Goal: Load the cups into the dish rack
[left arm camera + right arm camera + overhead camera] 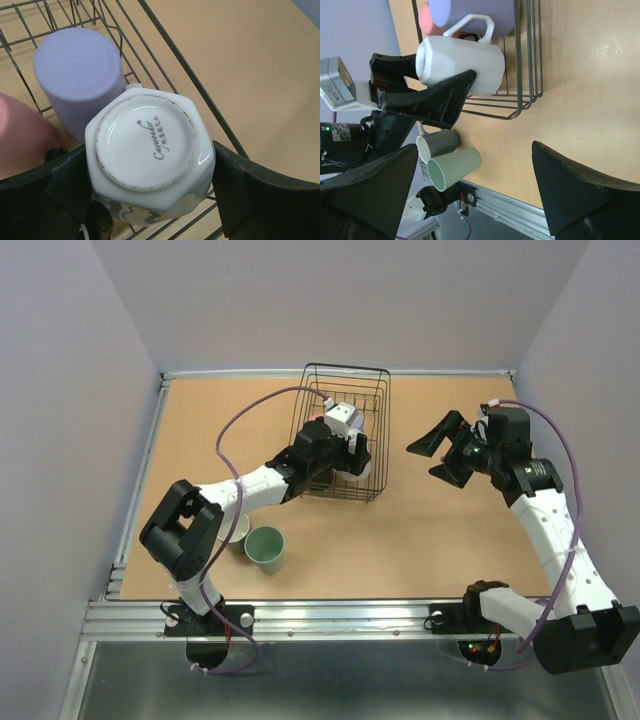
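Note:
My left gripper [150, 187] is shut on a white handled mug [147, 155], held bottom up at the near right corner of the black wire dish rack [345, 390]. A lavender cup [77, 75] stands upside down in the rack right behind the mug, and a pink cup [20, 135] sits to its left. My right gripper [445, 450] is open and empty, above the table to the right of the rack. A pale green cup [265, 548] and a grey-blue cup [437, 144] stand near the front left edge. The dark brown cup is partly in view at the near left of the rack, beneath my left gripper.
The left arm [250, 490] stretches from the front left across to the rack, passing over the grey-blue cup. A purple cable [235, 425] loops above it. Lavender walls enclose the table on three sides; a metal rail [330, 615] runs along the front edge.

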Controlling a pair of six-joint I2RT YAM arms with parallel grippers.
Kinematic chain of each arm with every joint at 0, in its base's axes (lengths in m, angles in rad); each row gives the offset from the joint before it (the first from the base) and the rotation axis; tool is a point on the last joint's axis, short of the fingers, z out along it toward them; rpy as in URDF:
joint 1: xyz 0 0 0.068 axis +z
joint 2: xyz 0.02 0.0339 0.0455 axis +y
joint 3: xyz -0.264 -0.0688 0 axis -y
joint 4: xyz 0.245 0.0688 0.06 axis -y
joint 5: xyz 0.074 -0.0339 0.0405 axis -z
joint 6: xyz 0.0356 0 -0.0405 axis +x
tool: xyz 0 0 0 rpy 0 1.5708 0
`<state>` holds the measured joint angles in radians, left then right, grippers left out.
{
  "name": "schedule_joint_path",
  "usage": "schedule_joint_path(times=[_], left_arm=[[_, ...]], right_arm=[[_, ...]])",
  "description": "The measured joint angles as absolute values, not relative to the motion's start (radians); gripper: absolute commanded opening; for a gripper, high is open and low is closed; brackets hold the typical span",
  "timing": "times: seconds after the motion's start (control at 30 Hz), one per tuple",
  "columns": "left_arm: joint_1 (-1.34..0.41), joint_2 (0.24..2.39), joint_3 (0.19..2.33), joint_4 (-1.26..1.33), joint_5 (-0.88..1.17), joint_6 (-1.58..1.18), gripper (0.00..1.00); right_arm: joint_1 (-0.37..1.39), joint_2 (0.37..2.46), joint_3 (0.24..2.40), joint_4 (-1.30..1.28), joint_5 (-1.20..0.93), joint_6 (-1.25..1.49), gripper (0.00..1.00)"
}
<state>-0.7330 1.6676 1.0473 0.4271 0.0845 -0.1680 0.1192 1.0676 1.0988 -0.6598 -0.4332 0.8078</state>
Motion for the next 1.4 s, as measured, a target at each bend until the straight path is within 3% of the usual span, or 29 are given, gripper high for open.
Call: schedule_joint_path(times=[1.13, 1.27, 1.37, 1.4], left_arm=[[-0.815, 1.836, 1.099, 0.440, -0.062, -0.095, 0.00], [-0.820, 1.836, 1.099, 0.436, -0.086, -0.097, 0.11], [-0.825, 1.836, 1.108, 0.415, -0.108, -0.103, 0.31], [-0.826, 1.837, 1.116, 0.401, -0.113, -0.105, 0.45]], right_arm=[[0.119, 1.074, 1.050, -0.673, -0.416, 0.777, 1.00], [0.119, 1.076, 1.050, -0.673, -0.416, 0.771, 1.00], [0.119, 1.078, 1.050, -0.673, -0.414, 0.764, 1.00], [0.119, 1.081, 1.050, -0.673, -0.414, 0.763, 1.00]])
